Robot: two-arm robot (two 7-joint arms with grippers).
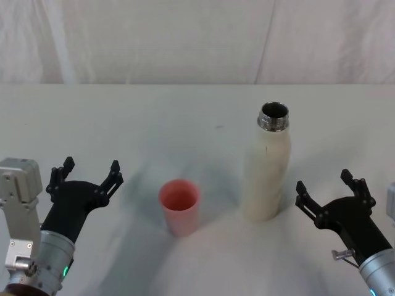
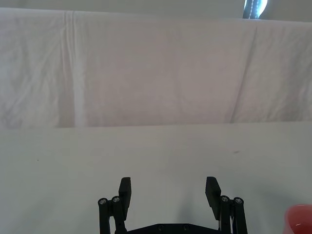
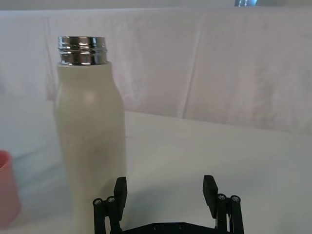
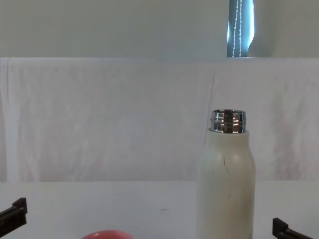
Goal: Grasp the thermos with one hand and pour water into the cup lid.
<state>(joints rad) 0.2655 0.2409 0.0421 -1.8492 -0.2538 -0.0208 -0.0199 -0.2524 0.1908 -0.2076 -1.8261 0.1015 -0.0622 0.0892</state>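
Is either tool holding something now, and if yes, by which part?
Nothing is held. The left tool and right tool are open, apart from the thermos and cup lid.

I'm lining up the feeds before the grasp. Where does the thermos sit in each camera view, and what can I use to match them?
Head: thermos stands upright right of centre, just ahead-left of the open right end effector.
Chest: thermos right of centre, base cut off.
Right wrist: thermos close ahead, beside the open fingers.
Left wrist: not in it.
Shared landmark: the cup lid, to the thermos's left.
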